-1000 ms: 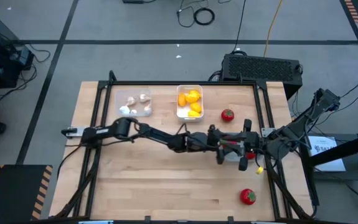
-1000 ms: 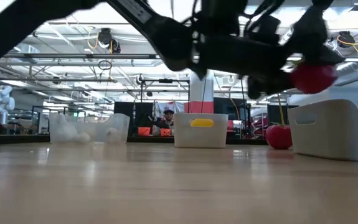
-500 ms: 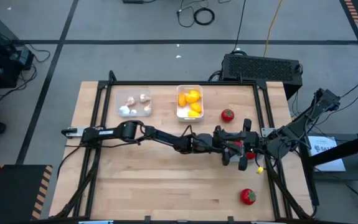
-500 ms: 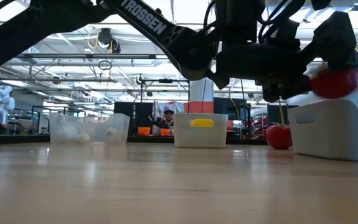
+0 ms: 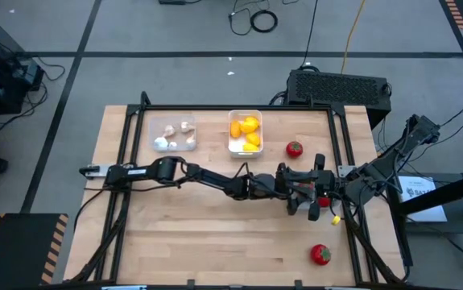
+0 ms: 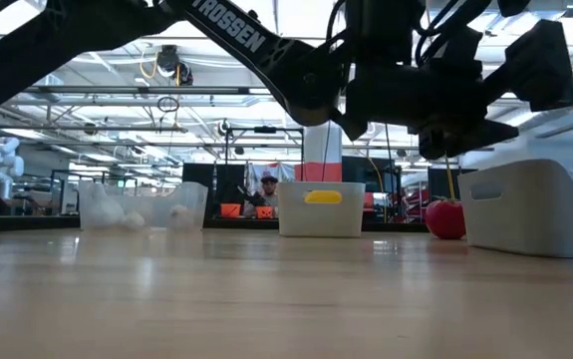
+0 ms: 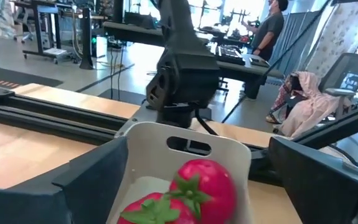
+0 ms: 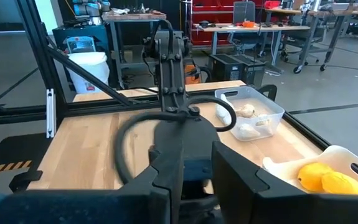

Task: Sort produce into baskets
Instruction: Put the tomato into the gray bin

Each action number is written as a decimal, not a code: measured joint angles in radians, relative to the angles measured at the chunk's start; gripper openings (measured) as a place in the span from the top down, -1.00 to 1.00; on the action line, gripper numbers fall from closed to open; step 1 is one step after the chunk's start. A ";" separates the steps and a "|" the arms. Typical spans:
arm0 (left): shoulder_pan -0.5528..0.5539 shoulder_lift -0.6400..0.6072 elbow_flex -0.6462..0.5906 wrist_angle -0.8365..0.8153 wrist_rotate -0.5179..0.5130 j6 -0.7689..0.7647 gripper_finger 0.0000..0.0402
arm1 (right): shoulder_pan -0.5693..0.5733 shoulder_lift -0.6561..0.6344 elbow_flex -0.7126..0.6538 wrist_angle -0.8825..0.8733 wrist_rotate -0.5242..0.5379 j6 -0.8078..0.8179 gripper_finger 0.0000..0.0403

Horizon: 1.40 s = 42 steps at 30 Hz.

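The left gripper (image 5: pixel 302 196) is held with fingers spread over the grey shallow rectangular tray (image 7: pixel 185 163), where two red round tomatoes with green tops (image 7: pixel 205 183) are seen lying. The right gripper's (image 5: pixel 321 191) fingers are nearly closed.

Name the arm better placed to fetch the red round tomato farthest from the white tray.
Probably right: the red round tomato lies on its side, near its base, while the left gripper is stretched across over the grey plastic tray, jaws open.
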 joint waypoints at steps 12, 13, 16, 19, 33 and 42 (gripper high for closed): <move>-0.070 -0.153 0.000 -0.406 -0.172 0.163 -0.79 | 0.088 0.023 0.000 0.091 -0.004 0.007 0.63; -0.084 -0.178 0.000 -0.476 -0.214 0.201 -0.76 | 0.099 0.038 0.000 0.134 -0.004 -0.019 0.63; -0.126 -0.258 0.000 -0.679 -0.331 0.307 -0.68 | 0.121 0.095 0.000 0.304 -0.005 -0.123 0.63; -0.176 -0.350 -0.001 -0.901 -0.480 0.387 -0.60 | 0.136 0.147 0.001 0.453 -0.058 -0.228 0.63; -0.327 -0.657 -0.044 -2.040 -0.676 -0.111 -0.51 | 0.170 0.366 0.165 0.350 -0.083 -0.155 0.63; -0.500 -0.896 -0.372 -2.093 -0.858 -0.427 -0.51 | 0.162 0.434 0.334 -0.134 -0.343 0.250 0.63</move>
